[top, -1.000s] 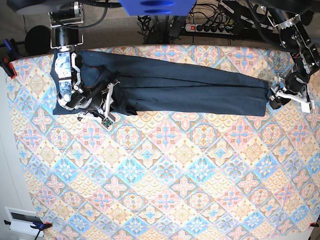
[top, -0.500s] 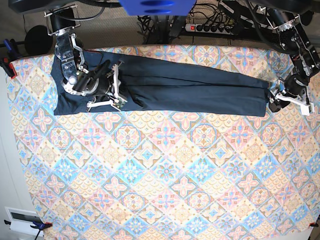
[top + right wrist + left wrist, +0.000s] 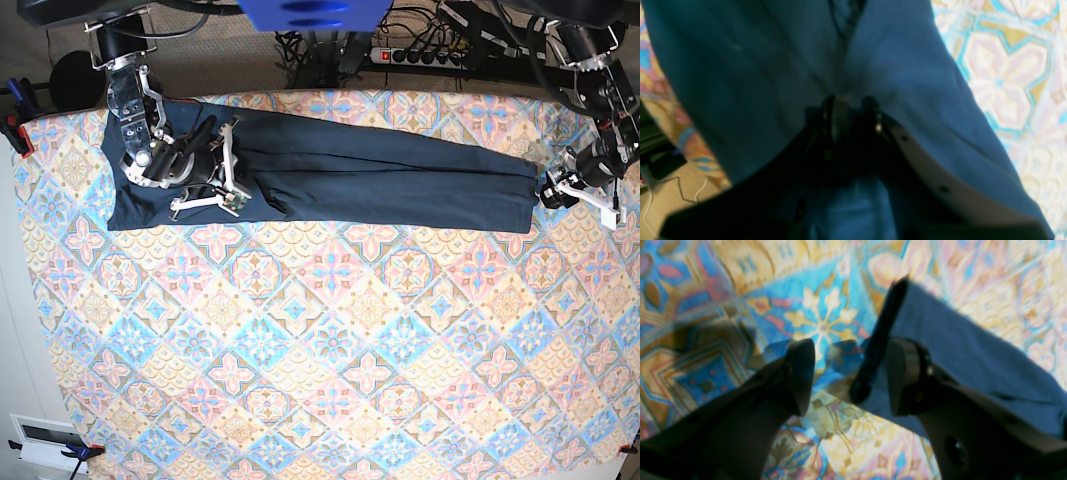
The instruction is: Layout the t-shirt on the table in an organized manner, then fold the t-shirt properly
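Base view shows the dark navy fabric t-shirt (image 3: 380,180) folded into a long band on the tile-patterned table (image 3: 330,350); crosswise folds remain. Right gripper (image 3: 850,111) pinches cloth; left gripper (image 3: 846,373) spread apart.

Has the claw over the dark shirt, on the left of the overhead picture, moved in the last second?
Yes. The right gripper, shut on a fold of the t-shirt, has gone up the picture toward the far edge of the table, off the shirt's near hem.

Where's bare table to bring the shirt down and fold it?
The table is bare everywhere in front of the t-shirt, from its near hem to the near edge. Crowded: the far strip, where the right gripper pinches the shirt and the left gripper hangs open beside its other end.
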Controlling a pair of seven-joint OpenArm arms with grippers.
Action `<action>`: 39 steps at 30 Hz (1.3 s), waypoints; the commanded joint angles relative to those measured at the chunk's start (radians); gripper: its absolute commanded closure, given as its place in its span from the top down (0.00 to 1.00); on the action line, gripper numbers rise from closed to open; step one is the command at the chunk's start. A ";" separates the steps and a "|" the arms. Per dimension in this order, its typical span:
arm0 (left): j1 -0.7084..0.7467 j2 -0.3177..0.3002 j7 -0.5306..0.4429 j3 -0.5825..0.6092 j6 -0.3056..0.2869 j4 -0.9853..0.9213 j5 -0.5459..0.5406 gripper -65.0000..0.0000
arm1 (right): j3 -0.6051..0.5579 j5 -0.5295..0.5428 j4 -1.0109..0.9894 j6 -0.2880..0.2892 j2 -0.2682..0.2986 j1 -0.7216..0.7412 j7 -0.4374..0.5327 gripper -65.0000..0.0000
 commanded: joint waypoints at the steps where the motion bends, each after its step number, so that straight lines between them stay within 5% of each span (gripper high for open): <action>1: -0.019 -0.042 0.011 0.017 -0.004 0.006 -0.015 0.52 | 0.004 0.011 0.016 0.000 0.005 0.012 0.016 0.12; 7: -0.028 -0.081 0.028 0.130 -0.057 0.004 -0.019 0.76 | 0.002 0.011 0.016 0.000 0.005 0.014 0.016 0.12; 16: -0.074 -0.055 0.028 0.142 -0.057 -0.034 -0.008 0.76 | 0.002 0.013 0.016 0.000 0.005 0.014 0.016 0.12; 26: -0.143 -0.050 0.028 0.356 -0.057 -0.099 -0.011 0.76 | 0.004 0.013 0.025 0.000 0.005 0.012 0.016 0.12; 29: -0.143 -0.050 0.035 0.403 -0.057 -0.093 -0.018 0.60 | 0.004 0.013 0.025 0.000 0.005 0.014 0.016 0.12; 33: -0.142 -0.050 0.028 0.354 -0.058 -0.093 -0.021 0.00 | 0.004 0.013 0.025 0.000 0.005 0.014 0.015 0.12; 39: -0.142 -0.059 0.028 0.147 -0.055 -0.099 -0.011 0.00 | 0.007 0.013 0.027 0.000 0.005 0.016 0.016 0.12</action>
